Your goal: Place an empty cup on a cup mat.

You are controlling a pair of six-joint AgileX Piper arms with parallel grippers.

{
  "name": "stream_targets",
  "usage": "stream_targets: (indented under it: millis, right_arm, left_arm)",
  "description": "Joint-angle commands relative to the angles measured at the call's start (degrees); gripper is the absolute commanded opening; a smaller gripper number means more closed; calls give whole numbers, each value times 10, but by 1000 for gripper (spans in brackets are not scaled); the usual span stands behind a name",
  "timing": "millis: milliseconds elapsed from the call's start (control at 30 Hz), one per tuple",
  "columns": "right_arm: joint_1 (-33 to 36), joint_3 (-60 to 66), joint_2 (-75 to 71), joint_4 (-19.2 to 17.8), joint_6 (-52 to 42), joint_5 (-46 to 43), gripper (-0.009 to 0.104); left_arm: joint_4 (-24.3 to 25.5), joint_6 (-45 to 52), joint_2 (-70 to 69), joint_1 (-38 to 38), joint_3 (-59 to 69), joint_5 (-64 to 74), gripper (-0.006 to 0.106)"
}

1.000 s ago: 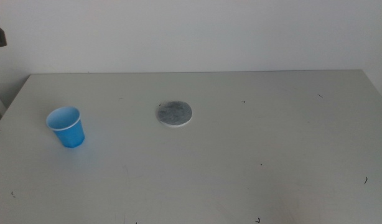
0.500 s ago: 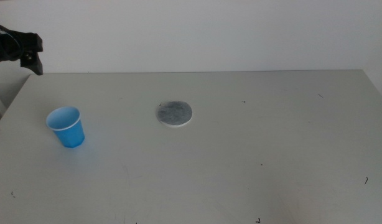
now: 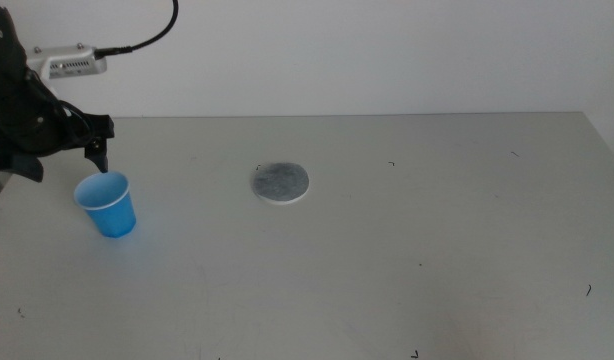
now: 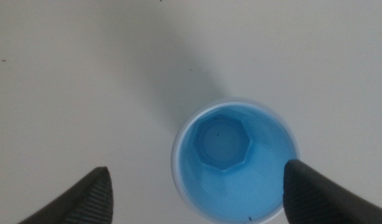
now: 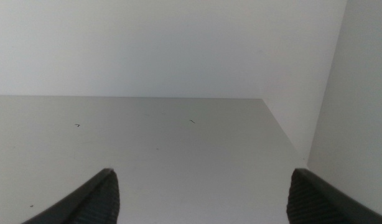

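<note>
I have the left gripper [image 3: 65,162] hanging above the table's far left side, right over the cup [image 3: 107,204], with its 2 dark jaws spread wide and nothing between them. Through the left wrist camera I look straight down into the cup [image 4: 233,163]: its thin white rim rings a lighter blue inside, and I can see its bare bottom, so it is empty. One jaw tip sits at the cup's rim on one side, while the other jaw stands well clear of it on the opposite side, so the cup is off-centre in the gap and not gripped. In the middle view the cup stands upright on the grey table [image 3: 407,240], bright blue and tapered, near the left edge. The cup mat [image 3: 280,182] lies flat farther toward the table's middle, a mottled grey disc with a white edge, well apart from the cup and with nothing on it. My right gripper [image 5: 200,199] is out of the middle view; its wrist camera shows its 2 jaws parted wide over bare table near a white wall, holding nothing.
</note>
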Motion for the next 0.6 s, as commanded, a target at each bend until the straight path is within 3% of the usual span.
stream_targets:
  millis: [0,367,433,567]
  right_arm:
    - [1,-7,-11,-5,-5,-45,94]
    - [1,-7,-11,-5,-5,-45,94]
    - [1,-7,-11,-5,-5,-45,94]
    - [1,-7,-11,-5,-5,-45,94]
  left_arm:
    - [-10,4,-4,6,-20,-27,105]
    - [-19,40,71,11,-20,-55,101]
    - [-26,56,79,11,-20,-60,91]
    - [-38,71,83,11,-20,-63,58]
